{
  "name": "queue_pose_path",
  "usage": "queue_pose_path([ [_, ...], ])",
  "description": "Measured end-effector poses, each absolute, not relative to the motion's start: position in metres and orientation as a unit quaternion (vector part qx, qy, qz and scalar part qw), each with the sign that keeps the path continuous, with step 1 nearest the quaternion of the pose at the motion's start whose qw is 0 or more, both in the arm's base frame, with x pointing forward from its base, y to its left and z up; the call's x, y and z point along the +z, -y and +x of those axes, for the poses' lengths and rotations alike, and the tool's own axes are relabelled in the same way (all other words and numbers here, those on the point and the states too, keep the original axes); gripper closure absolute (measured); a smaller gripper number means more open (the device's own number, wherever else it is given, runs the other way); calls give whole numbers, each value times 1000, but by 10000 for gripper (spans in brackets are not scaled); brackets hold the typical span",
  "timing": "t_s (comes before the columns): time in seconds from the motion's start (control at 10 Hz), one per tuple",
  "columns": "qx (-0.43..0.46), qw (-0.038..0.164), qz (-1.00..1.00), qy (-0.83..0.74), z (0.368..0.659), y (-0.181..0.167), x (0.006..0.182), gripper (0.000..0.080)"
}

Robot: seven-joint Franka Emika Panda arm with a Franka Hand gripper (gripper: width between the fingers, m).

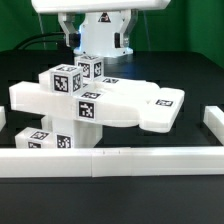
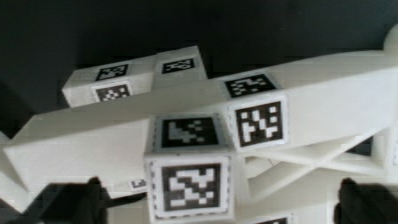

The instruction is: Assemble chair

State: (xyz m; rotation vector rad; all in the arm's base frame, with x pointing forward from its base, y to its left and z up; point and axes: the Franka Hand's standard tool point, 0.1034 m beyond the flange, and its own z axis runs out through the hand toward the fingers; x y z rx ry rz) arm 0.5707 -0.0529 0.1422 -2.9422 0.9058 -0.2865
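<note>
The chair's white tagged parts stand joined in a cluster at mid-table. A long flat panel (image 1: 130, 100) lies across a thick upright leg (image 1: 88, 118). Two tagged blocks (image 1: 64, 80) rise from its top, and low pieces (image 1: 42, 138) sit at the front left. My gripper (image 1: 97, 45) hangs just above the rear tagged block (image 1: 91, 68). In the wrist view the gripper (image 2: 222, 200) is open: its dark fingers (image 2: 75, 203) stand wide on either side of a tagged leg end (image 2: 191, 185), with a gap on each side. Nothing is held.
A long white border rail (image 1: 110, 160) runs along the front, with side pieces at the exterior view's right (image 1: 212, 125) and left (image 1: 4, 115). Black table surface (image 1: 190, 75) surrounds the parts.
</note>
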Motion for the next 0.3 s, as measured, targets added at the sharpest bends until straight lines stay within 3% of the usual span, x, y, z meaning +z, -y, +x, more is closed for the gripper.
queue_pose_path([
  [0.3, -92, 24, -951, -293, 570, 53, 141, 151],
])
